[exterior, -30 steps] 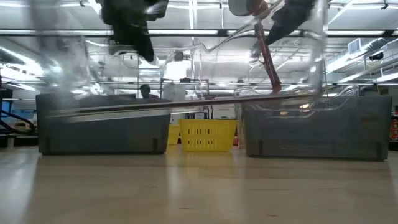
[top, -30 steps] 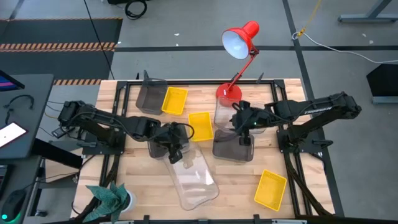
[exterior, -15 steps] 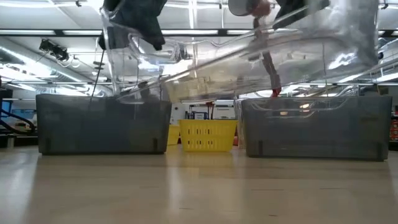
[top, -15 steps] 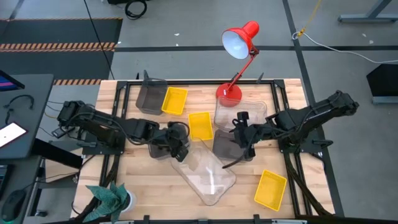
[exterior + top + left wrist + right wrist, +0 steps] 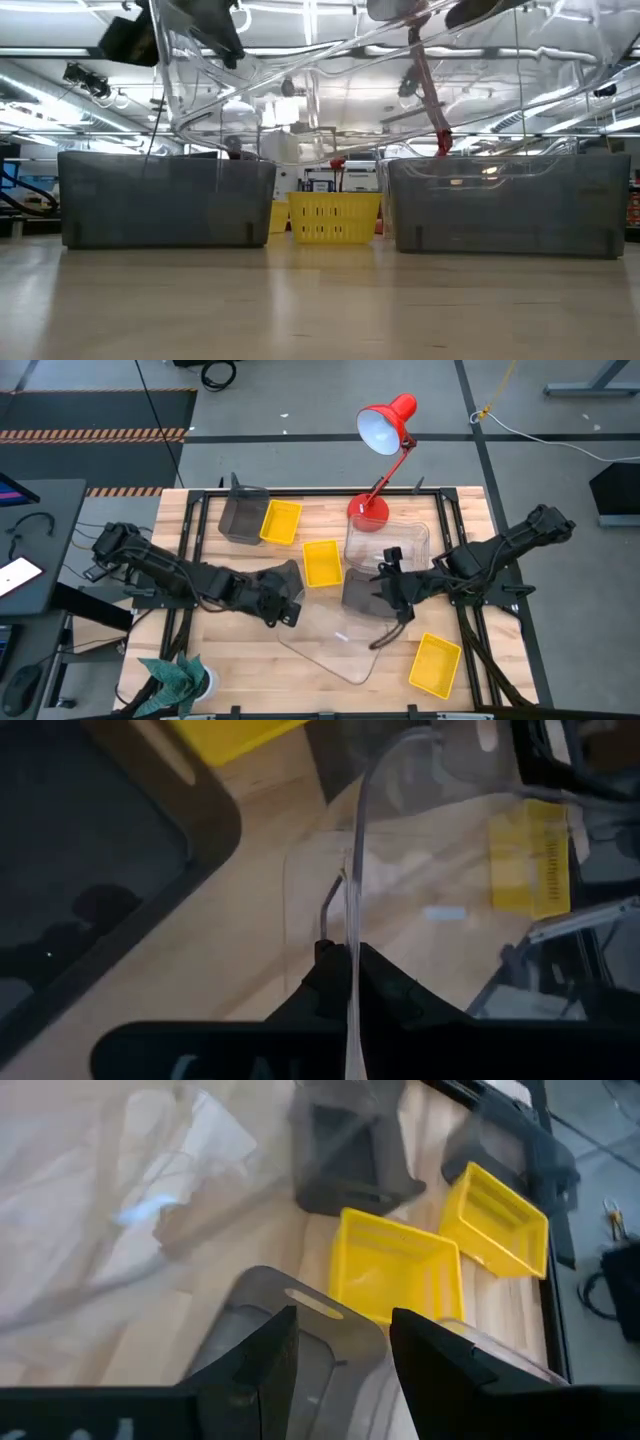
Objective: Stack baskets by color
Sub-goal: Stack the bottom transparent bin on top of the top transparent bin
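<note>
- The wooden table [image 5: 230,660] is the biggest thing here. My baskets are spread over it, and the red lamp [image 5: 385,422] stands at the far edge.
- The big clear basket [image 5: 335,645] is the one I am moving. It is up off the table, tipped, over the near middle, between my two arms.
- My left claw [image 5: 290,610] is squeezed tight on the thin rim of that clear basket. In the left wrist view the clear wall [image 5: 352,920] runs right between my fingers.
- Another clear basket [image 5: 387,540] sits near the lamp's foot. I think the one I hold should go inside that one, clear on clear.
- Grey baskets come next in size. One [image 5: 372,595] is under my right arm, one [image 5: 270,585] is by my left claw, and one [image 5: 243,512] is in the far left corner.
- Yellow baskets are the smallest. One [image 5: 281,521] is by the far grey one, one [image 5: 322,562] is in the middle, one [image 5: 435,663] is near the front right.
- My right claw [image 5: 390,592] has its fingers apart and holds nothing. It hangs over the grey basket, just beside the clear one's other end.
- To do this well, I should keep my pinch firm, because a thin rim can slip.
- I should lift high enough to pass over the grey basket's wall, so I do not bump it.
- I should turn the clear basket flat, line it up with the other clear one, and lower it slowly.
- My right claw could steady the loose end.
</note>
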